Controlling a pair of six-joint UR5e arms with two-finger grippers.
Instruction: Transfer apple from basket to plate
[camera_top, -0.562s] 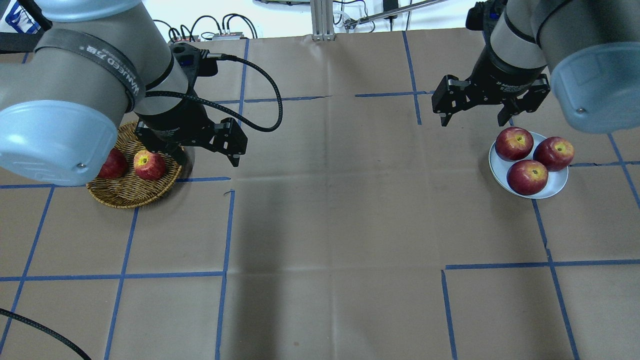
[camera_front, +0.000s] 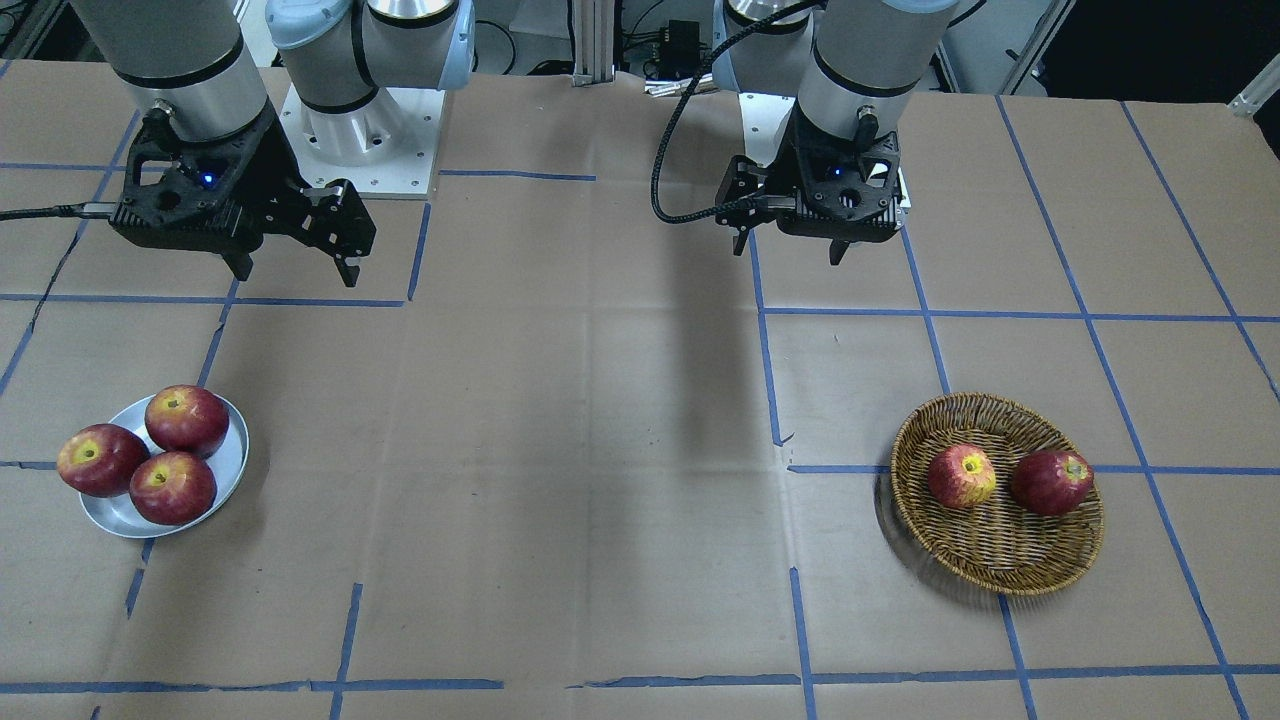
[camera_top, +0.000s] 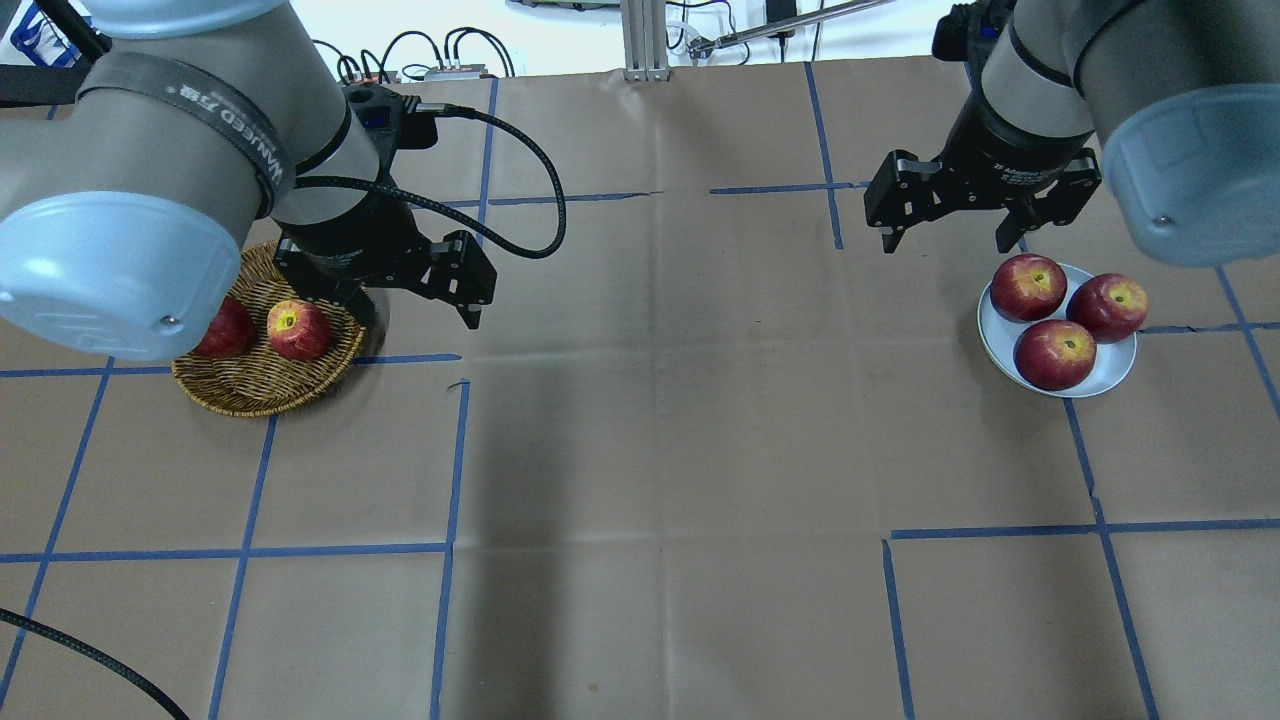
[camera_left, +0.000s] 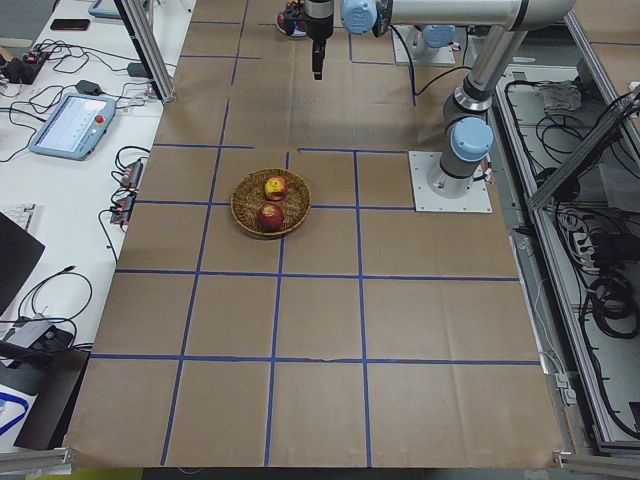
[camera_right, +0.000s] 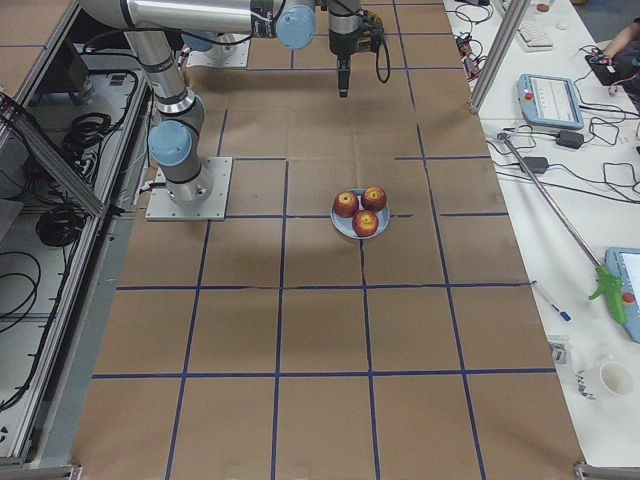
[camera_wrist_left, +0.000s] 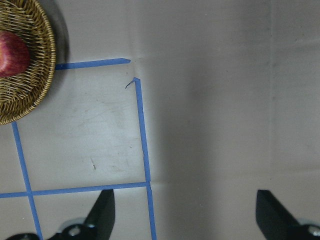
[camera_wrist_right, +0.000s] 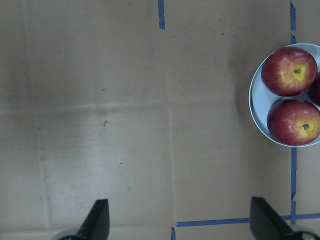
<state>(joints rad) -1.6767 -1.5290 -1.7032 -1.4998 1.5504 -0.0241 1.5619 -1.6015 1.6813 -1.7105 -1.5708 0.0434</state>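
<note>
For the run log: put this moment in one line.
apple: in basket, beside darker apple | plate: three apples | left jaws: open, empty, aloft beside basket | right jaws: open, empty, aloft near plate

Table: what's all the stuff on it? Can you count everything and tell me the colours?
Streaky apple: one, light red with yellow, in the basket.
Dark apple: one, deep red, in the basket beside it.
Basket: one, brown wicker, on the left arm's side.
Plate: one, silvery grey, on the right arm's side.
Plate apples: three, dark red, on the plate.
Table: one, brown with blue tape lines.
Left gripper: one, black, open, empty.
Right gripper: one, black, open, empty.
</note>
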